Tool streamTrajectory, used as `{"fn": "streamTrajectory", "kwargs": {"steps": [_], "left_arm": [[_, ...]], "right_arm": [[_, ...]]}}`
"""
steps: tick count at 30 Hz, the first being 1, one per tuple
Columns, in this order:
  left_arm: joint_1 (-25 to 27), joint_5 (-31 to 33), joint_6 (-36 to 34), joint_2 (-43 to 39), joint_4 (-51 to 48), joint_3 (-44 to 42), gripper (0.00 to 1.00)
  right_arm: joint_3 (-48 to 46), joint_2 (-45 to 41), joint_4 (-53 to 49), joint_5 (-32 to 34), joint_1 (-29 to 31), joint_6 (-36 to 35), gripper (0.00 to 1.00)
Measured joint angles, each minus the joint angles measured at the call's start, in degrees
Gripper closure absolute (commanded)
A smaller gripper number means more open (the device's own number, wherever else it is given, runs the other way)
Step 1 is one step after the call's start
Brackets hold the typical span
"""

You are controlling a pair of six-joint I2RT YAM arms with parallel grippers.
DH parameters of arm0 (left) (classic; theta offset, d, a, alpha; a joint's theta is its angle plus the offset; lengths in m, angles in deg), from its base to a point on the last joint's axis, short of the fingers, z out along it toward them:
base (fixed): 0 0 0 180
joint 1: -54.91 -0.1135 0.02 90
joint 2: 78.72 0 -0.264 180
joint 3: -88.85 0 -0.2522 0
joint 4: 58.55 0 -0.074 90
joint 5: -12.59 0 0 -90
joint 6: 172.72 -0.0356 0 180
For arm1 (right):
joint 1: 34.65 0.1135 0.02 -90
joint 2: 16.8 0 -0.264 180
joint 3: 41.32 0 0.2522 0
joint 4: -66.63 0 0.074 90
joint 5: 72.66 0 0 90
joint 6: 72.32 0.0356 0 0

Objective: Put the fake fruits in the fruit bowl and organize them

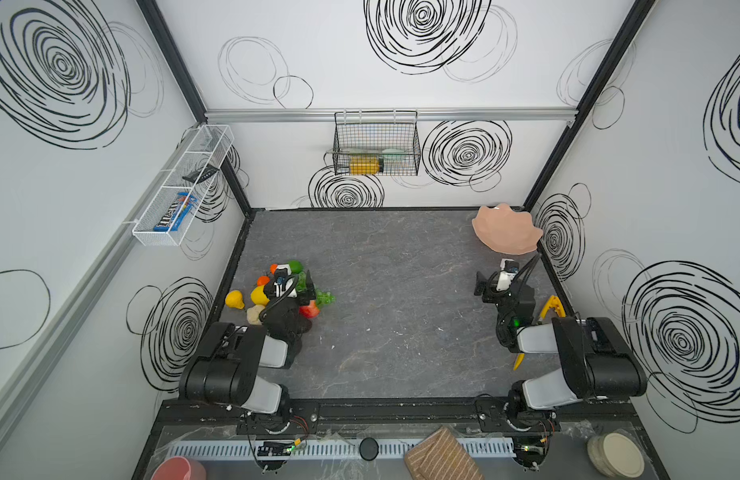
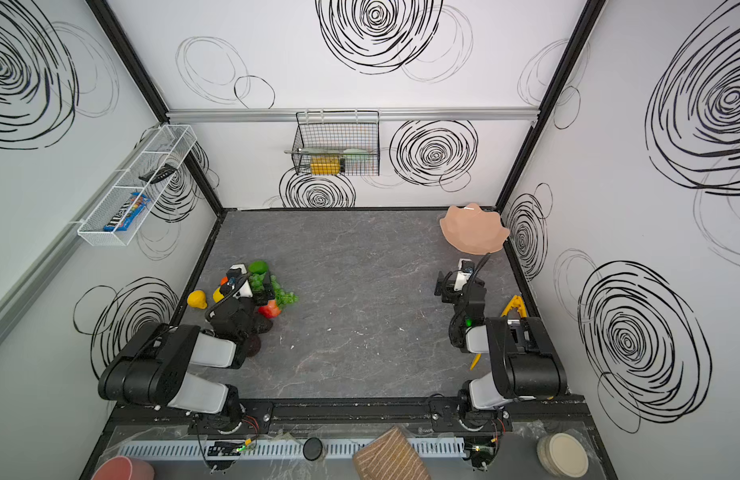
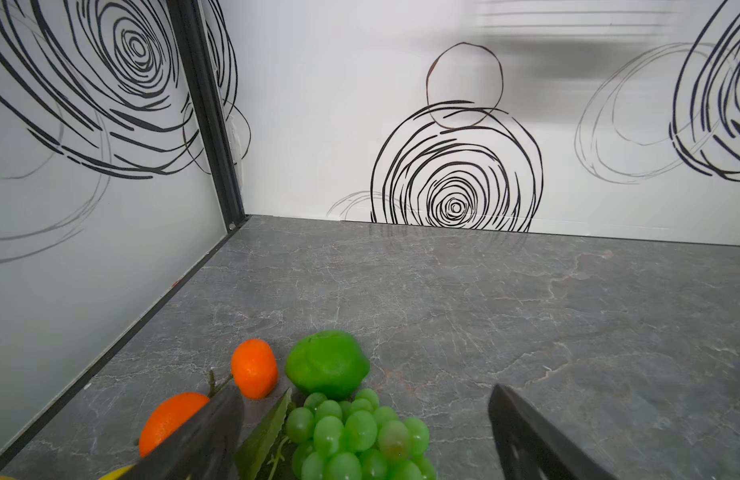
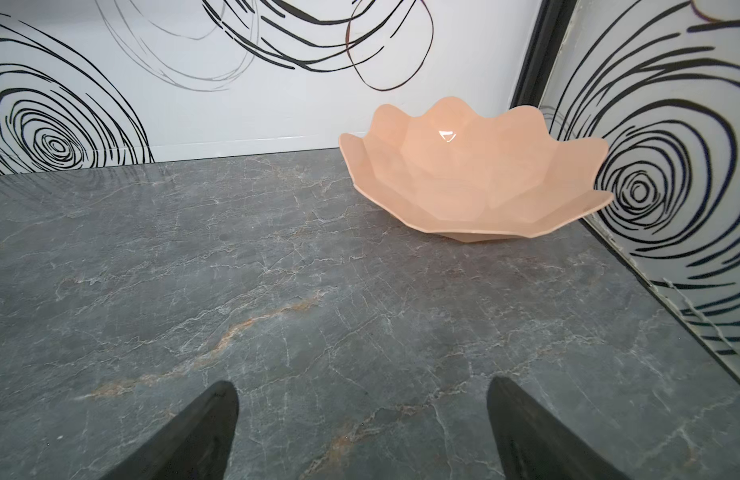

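Left claw [image 3: 364,395] wide, empty, above green grape bunch [image 3: 355,436]; right claw [image 4: 362,384] wide, empty, facing fruit bowl [image 4: 463,187]. Probably light, glossy, floppy: best pinched across clustered middle.

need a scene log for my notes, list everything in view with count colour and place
fruit bowl: 1, peach-pink, far right corner, empty
oranges: 2, orange, left cluster
lime: 1, green, cluster's far edge
grape bunch: 1, green, cluster's right edge
apple: 1, red, cluster's near side
yellow fruits: 2, yellow, near left wall
beige fruit: 1, beige, cluster's near side
tongs: 1, yellow, by right wall
wire basket: 1, black, back wall
mesh shelf: 1, white, left wall
round bowl: 1, salmon-red, front left
lidded container: 1, cream, front right
striped cloth: 1, brown, front middle
table: 1, grey marble, under everything
left pincer: 1, black, open above grape bunch
right pincer: 1, black, open, facing fruit bowl
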Motion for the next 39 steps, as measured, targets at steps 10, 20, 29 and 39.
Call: {"fn": "streamTrajectory", "kwargs": {"steps": [10,20,29,39], "left_arm": [[-1.8,-5.6,0.2,0.0,0.0,0.0,0.04],[-1.8,-6.4,0.3,0.0,0.0,0.0,0.04],[-2.2,-8.9,0.1,0.0,0.1,0.0,0.04],[-1.9,-11.0,-1.0,-2.1,8.0,-7.9,0.04]], "right_arm": [[0.0,0.0,0.0,0.0,0.0,0.0,0.03],[0.0,0.0,0.0,0.0,0.0,0.0,0.03],[0.1,0.0,-0.2,-0.6,0.0,-0.1,0.03],[1.3,-8.9,-5.5,-1.7,1.8,-2.5,0.03]]}}
